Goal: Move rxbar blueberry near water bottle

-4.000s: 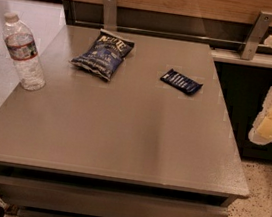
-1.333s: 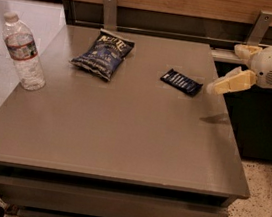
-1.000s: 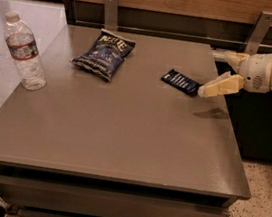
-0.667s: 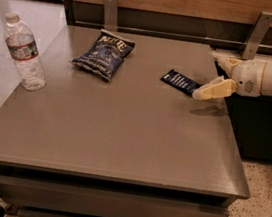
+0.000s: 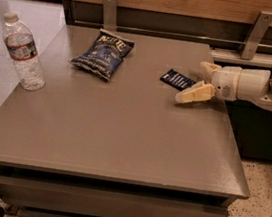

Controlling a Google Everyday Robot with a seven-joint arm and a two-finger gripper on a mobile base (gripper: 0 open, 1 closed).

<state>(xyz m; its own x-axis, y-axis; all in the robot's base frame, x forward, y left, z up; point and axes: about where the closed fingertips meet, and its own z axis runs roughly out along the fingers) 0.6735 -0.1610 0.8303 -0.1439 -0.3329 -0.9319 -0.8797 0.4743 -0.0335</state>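
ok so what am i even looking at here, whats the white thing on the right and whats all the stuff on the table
The white thing is a robot arm coming in from the right. At its tip is the gripper, a simple hand with two pale fingers that pinch things. There is only one picture of this moment. It looks down on the grey table from its front side, and where the camera is fixed is not known.

Three things lie on the table:
- a clear water bottle standing upright at the far left
- a crinkled blue chip bag lying towards the back
- a small dark blue snack bar lying flat on the right

The gripper is low over the table at the snack bar's right end. Its fingers are spread open and it holds nothing.
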